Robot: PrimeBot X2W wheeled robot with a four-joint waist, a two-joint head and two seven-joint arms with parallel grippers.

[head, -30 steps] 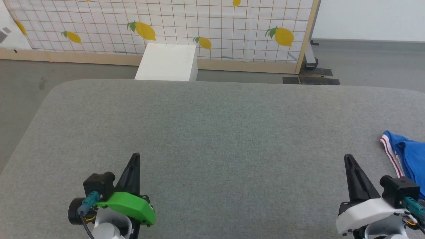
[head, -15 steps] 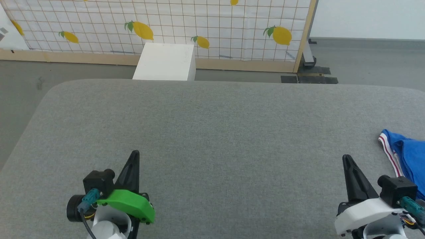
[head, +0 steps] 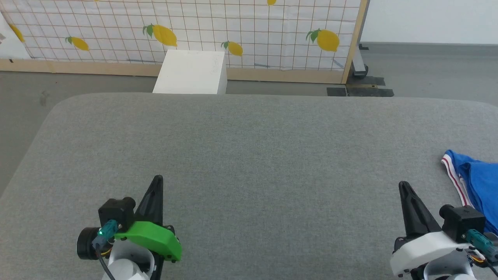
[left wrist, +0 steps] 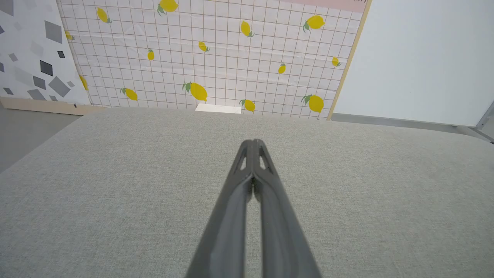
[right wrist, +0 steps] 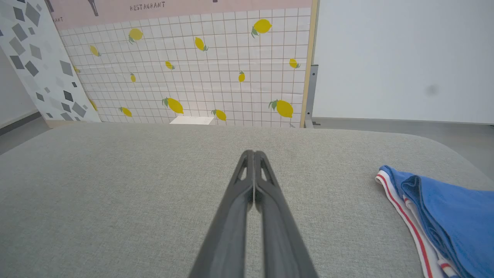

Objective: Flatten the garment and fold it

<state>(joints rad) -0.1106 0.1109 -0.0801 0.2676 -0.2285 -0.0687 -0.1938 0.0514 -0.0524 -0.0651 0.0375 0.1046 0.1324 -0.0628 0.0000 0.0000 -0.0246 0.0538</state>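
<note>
Garment [head: 482, 182], striped edge leftward, near-to-far

The word "RESTAURANT" is showing in dark, hand-drawn capitals on the pink band [right wrist: 216, 7] that is running along the top of the lemon-patterned panel [right wrist: 200, 65] in the right wrist view. Further left on the same band, a cut-off fragment is peeking out, seemingly ending in "ANT". In the left wrist view, the dark marks on that band are too small to read.
</note>
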